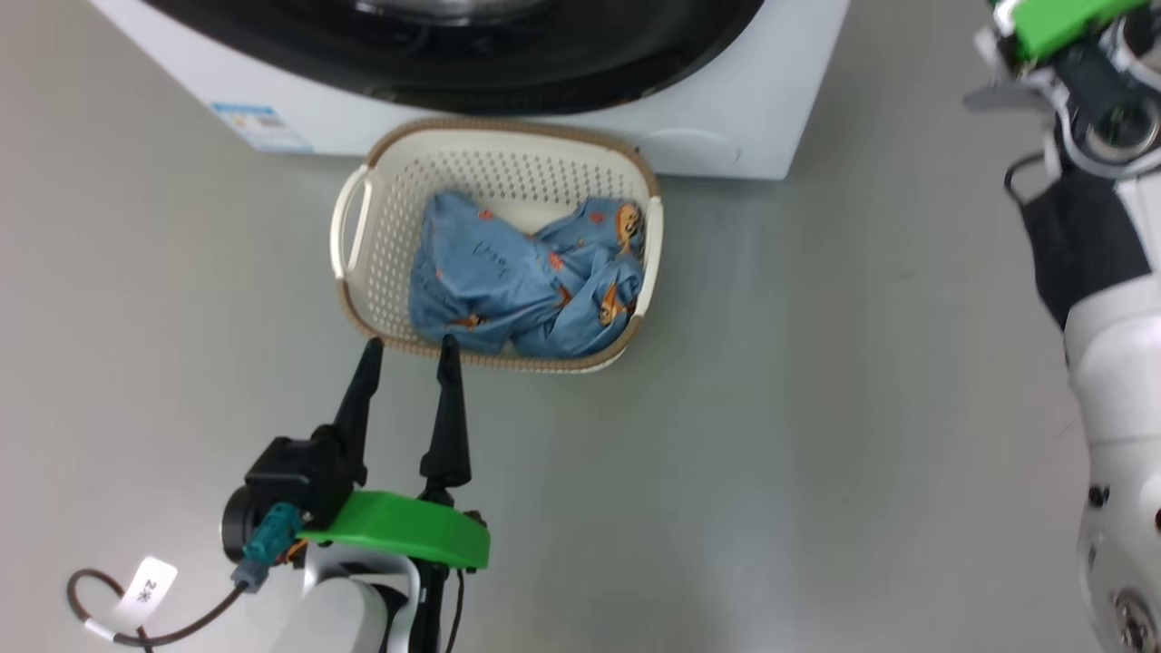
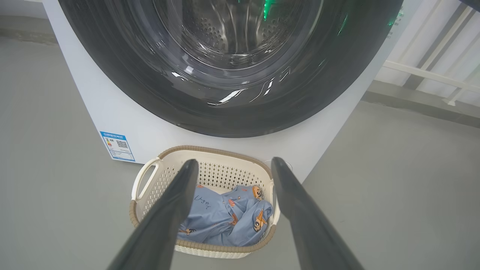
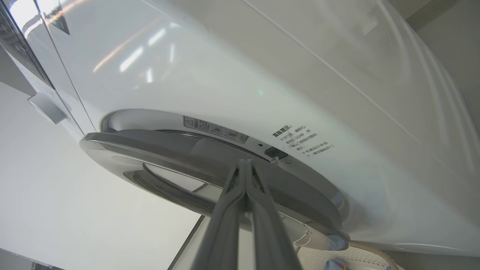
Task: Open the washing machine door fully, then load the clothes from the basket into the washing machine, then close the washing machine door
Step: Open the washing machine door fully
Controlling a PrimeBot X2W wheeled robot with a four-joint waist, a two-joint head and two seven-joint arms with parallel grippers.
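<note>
Clothes (image 1: 526, 281) of light-blue cloth with small orange animals lie crumpled in the basket (image 1: 508, 168) and cover most of its bottom. The basket sits on the grey floor (image 1: 816, 453). The washing machine (image 1: 726, 109) stands just behind the basket, very near its far rim. The washing machine door (image 1: 544, 63), with a glossy black rim, is above the basket's far rim and stands slightly open from the machine's front. The left gripper (image 1: 409, 345) is well above the basket, its jaws spread wide and holding nothing. The right gripper (image 3: 245, 163) is higher than the basket, its jaws pressed together with nothing between them, the tips at the door's edge.
</note>
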